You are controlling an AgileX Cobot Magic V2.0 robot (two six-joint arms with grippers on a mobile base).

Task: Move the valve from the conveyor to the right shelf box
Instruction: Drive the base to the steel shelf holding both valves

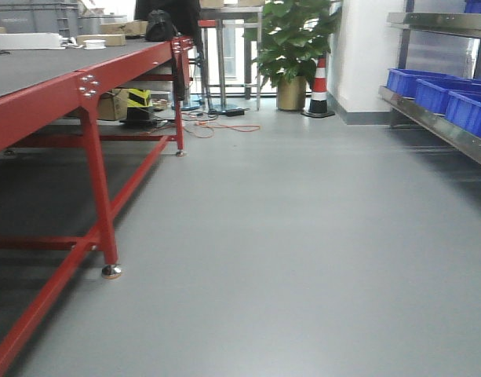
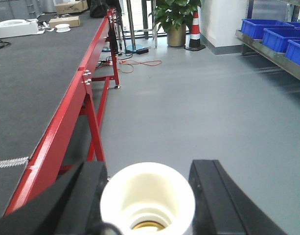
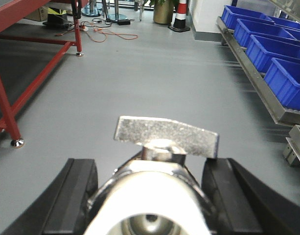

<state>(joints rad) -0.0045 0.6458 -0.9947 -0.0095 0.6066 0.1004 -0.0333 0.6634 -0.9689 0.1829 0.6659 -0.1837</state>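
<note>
In the left wrist view a valve (image 2: 147, 193) shows end-on as a round white cap with a brass-coloured bore. My left gripper (image 2: 147, 166) is shut on it, one black finger (image 2: 86, 196) against each side. In the right wrist view a second valve (image 3: 154, 196) shows a silver body, a white cap and a flat metal handle (image 3: 167, 136) on top. It is held between the fingers (image 3: 79, 191) of my right gripper (image 3: 150, 164). Blue shelf boxes (image 3: 267, 46) sit on the metal shelf (image 1: 436, 126) at the right. The conveyor is on the left.
A red-framed conveyor (image 1: 83, 86) with a dark top runs along the left, its legs (image 1: 107, 236) standing on the grey floor. Far ahead are a potted plant (image 1: 291, 47), a striped cone (image 1: 318, 86), cables (image 1: 216, 126) and a metal stand. Neither gripper shows in the front view.
</note>
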